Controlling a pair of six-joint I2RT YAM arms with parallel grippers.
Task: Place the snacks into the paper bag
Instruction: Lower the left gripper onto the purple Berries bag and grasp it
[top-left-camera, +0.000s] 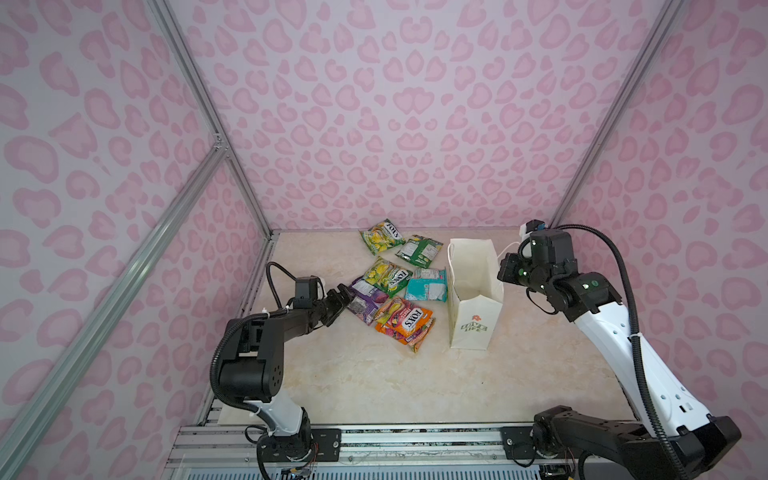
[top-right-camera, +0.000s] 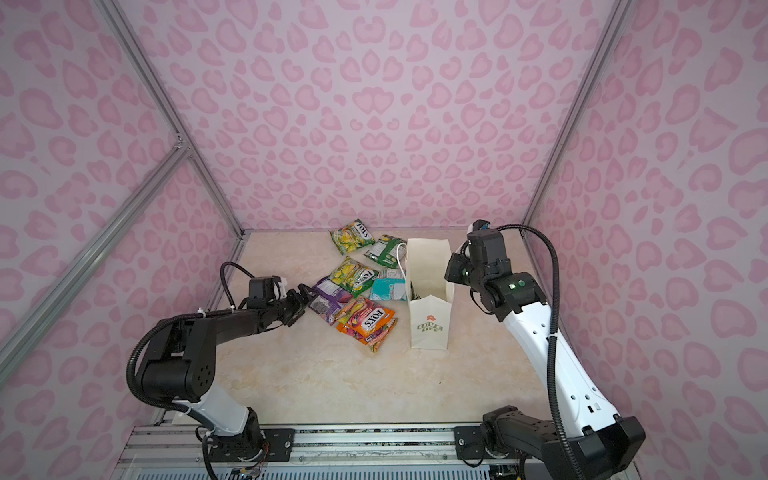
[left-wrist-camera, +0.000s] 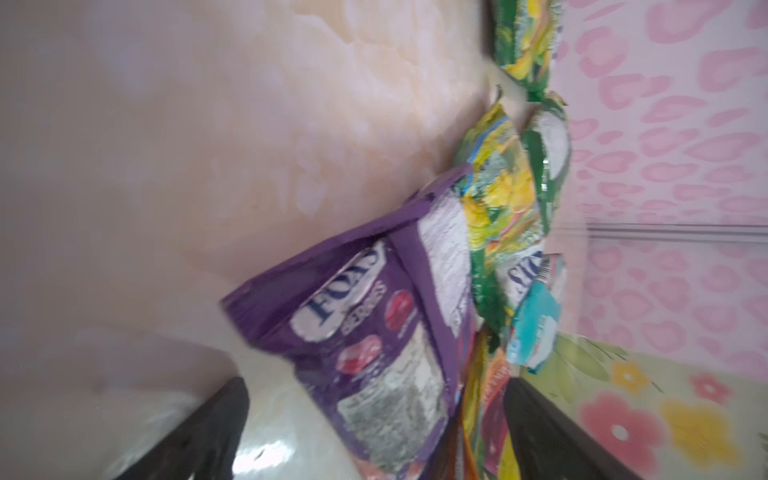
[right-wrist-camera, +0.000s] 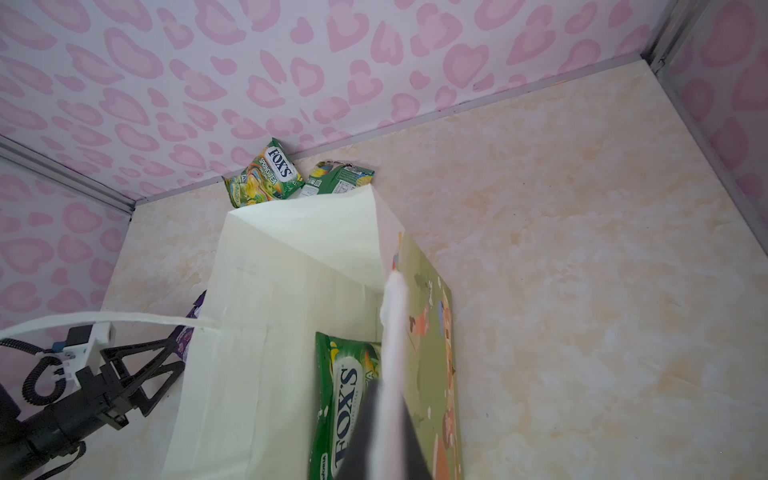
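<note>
**A:** Left gripper (top-left-camera: 341, 305) state?

**B:** Spread wide, held low over the tabletop (top-left-camera: 374, 382). The edge of the purple packet (left-wrist-camera: 374, 332) is framed between the fingers (left-wrist-camera: 199, 436). Contact cannot be told.

**A:** Right gripper (top-left-camera: 506, 272)?

**B:** Clamped on a cord handle (right-wrist-camera: 392, 332) of the paper bag (top-left-camera: 473, 316). The bag is stood upright, mouth open, just right of the pile.

**A:** Snacks?

**B:** One green FOX'S packet (right-wrist-camera: 345, 395) is seen inside the bag. On the tabletop, the teal-white packet (top-left-camera: 426, 284) is found beside the bag and the orange-pink packet (top-left-camera: 405, 322) is overlapped with the purple one.
</note>
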